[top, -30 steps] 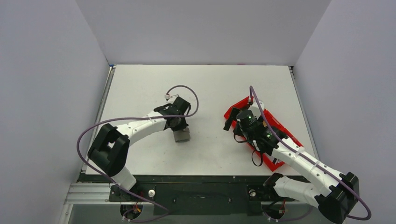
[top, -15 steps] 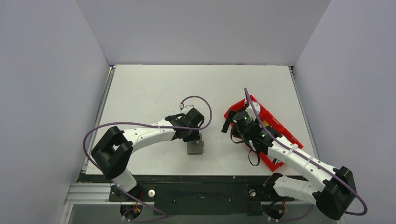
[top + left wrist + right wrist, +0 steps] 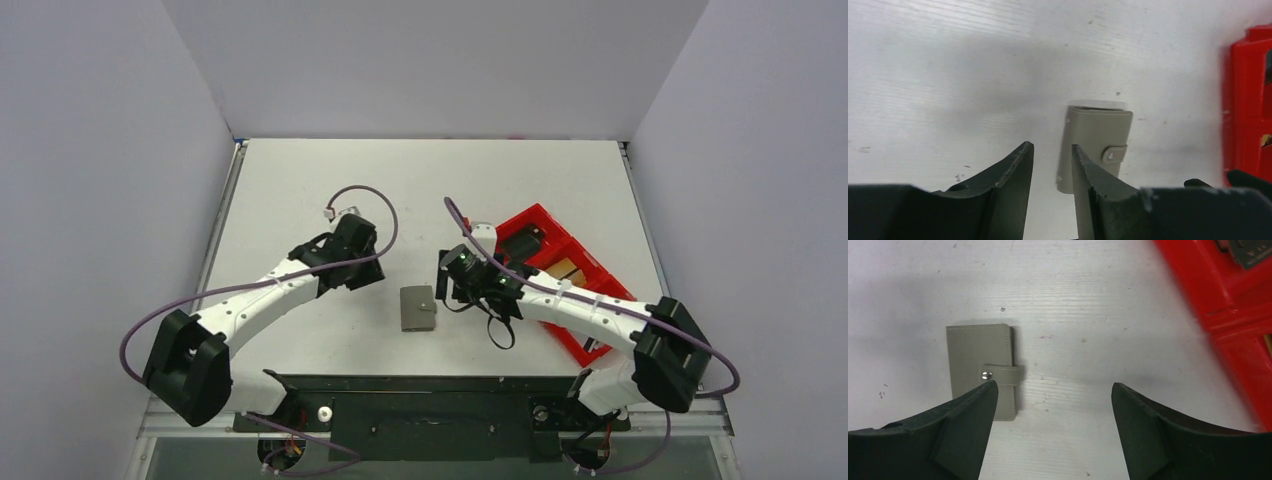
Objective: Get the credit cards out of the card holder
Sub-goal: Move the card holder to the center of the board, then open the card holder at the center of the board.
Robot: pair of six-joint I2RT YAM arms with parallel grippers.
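Top external view: the card holder (image 3: 418, 308) lies closed and flat on the table (image 3: 300, 190), toward the near edge, between both arms. Left gripper (image 3: 1050, 167): jaws partly apart, empty. Right gripper (image 3: 1053, 400): jaws wide apart, empty, just right of the holder.

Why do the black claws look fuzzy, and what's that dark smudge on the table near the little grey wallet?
Left wrist view: the jaws sit close to the lens, so they blur; the smudge is a soft shadow on the table beside the card holder. Right wrist view: jaws fuzzy too, card holder sharp, its snap glinting. Top view: even light, faint shadows.
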